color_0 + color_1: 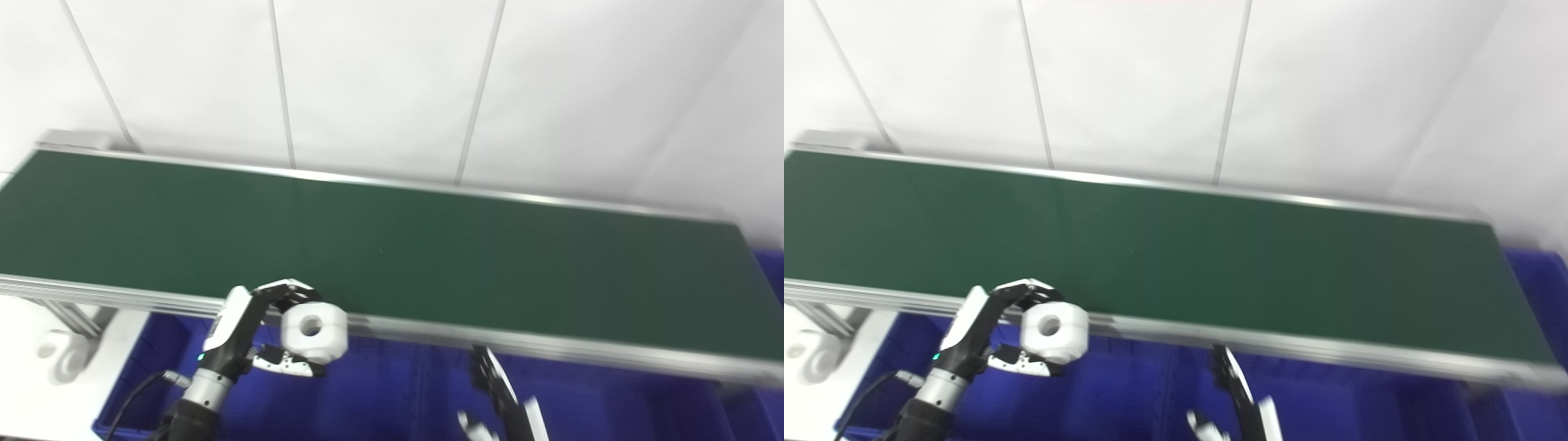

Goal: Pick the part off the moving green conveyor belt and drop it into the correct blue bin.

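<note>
White part [313,332] clasped between left hand's [245,331] fingers [288,291], right hand [499,392] open.

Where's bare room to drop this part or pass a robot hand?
Bare: the whole green belt, rail to rail. Also bare: the blue bin floor between the two arms, below the near rail. Crowded: near rail at left, where the left robot hand holds the white part; the right robot hand low at centre.

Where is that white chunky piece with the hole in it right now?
The white blocky part with a round hole is held in the robot's left hand, low and left of centre in both eye views, just off the green conveyor belt's near rail, above a blue bin.
</note>
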Motion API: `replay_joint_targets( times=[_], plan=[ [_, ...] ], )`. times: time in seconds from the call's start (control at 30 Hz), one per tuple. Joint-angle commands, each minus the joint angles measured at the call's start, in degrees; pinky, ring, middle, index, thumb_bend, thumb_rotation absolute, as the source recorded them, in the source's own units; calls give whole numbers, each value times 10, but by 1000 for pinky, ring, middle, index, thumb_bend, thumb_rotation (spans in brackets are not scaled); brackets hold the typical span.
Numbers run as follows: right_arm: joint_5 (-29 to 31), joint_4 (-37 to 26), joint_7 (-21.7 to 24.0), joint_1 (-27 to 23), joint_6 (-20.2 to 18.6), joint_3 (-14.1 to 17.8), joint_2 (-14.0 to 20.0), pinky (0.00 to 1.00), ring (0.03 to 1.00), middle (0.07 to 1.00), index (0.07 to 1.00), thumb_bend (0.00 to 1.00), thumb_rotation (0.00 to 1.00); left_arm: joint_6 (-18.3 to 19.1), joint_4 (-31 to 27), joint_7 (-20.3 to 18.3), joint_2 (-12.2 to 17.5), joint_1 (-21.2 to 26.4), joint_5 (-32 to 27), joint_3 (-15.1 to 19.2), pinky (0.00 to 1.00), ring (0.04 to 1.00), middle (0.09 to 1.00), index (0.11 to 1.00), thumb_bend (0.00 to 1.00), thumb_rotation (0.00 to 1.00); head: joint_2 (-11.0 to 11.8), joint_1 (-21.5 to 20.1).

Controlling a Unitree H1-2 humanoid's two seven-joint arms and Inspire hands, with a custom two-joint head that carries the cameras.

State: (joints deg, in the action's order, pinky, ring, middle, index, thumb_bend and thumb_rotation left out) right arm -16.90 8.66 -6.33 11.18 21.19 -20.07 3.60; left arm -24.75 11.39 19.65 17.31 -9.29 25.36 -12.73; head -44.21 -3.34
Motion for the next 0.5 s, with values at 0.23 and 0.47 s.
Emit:
replay_joint_targets(
  times=[0.23,0.47],
  plan=[
    [-20,-21,8,-1,-5,14,-22,830,873,905,941,792,918,-22,79,143,69,19,76,-78,469,446,519,476,501,0,3,7],
    [-18,-24,17,5,-8,19,-26,832,882,914,946,791,917,-21,156,190,72,25,113,-77,487,453,523,478,500,0,9,9]
  ],
)
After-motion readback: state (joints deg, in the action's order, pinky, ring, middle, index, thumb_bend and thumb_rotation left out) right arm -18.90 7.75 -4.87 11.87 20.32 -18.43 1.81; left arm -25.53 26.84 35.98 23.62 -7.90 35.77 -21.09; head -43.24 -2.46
